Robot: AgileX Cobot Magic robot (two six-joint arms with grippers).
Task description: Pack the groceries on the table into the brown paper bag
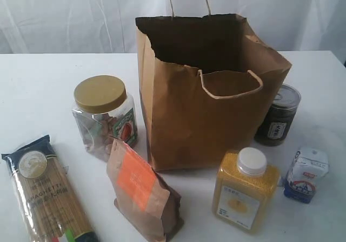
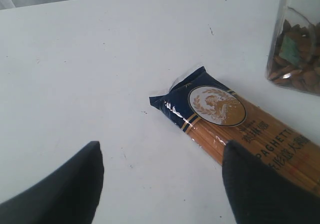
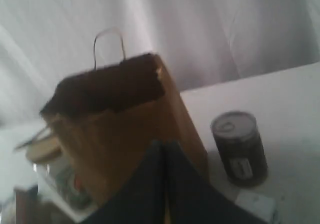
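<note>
Exterior view's lower edge cuts off the spaghetti packet [image 1: 46, 196]

The bag [image 1: 205, 101] stands centre on the bench [image 1: 32, 79]; a jar [image 1: 104, 117] just left, spaghetti [image 1: 46, 193] and pouch [image 1: 141, 193] before that; bottle [image 1: 246, 190] front right, a can [image 1: 278, 116] and packet [image 1: 306, 174] right

A pale white curtain [image 1: 65, 14] hangs in loose vertical folds across the whole far side, left to right.
</note>
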